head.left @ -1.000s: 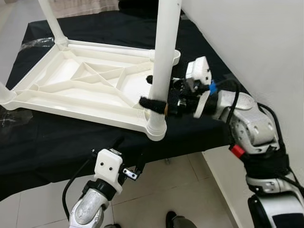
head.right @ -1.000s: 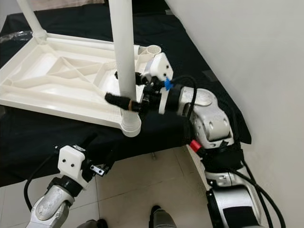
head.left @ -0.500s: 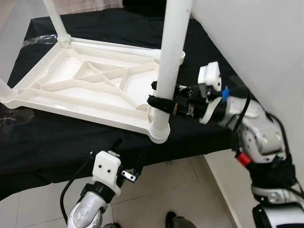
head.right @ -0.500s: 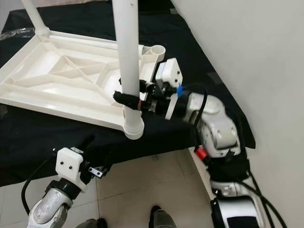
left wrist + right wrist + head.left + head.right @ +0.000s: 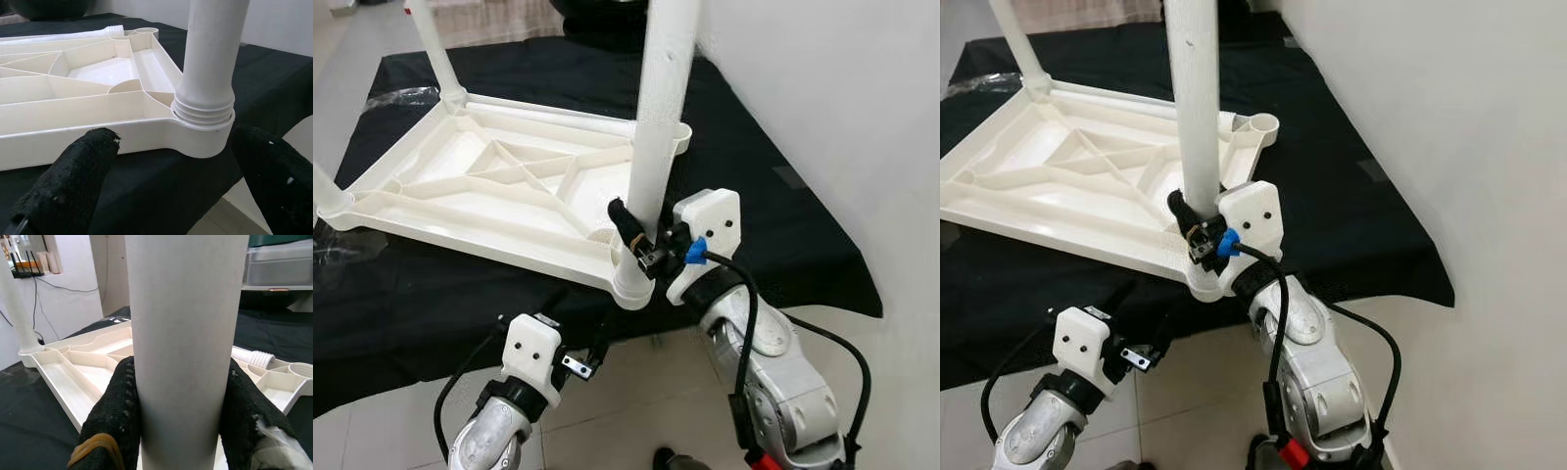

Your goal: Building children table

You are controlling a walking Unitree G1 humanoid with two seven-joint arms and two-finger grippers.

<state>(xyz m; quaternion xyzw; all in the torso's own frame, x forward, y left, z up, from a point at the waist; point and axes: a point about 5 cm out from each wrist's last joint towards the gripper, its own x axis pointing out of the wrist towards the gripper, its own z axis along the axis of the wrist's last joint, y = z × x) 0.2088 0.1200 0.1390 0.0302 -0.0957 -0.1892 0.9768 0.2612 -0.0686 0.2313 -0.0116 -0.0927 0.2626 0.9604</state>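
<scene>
Black cloth [image 5: 773, 196] drapes the table. Lower left, the left pincer [image 5: 576, 354] hangs spread and empty below its edge. At centre, the right pincer [image 5: 634, 235] clamps the upright white leg [image 5: 661, 108] of the overturned tabletop [image 5: 480, 196].

A white plastic tabletop [image 5: 499, 186] lies upside down across the upper left of the frame, its ribbed underside facing up. A thick white leg [image 5: 661, 117] stands upright in the near corner socket at centre (threads visible at its base), and another leg [image 5: 435, 54] rises at the top left.
</scene>
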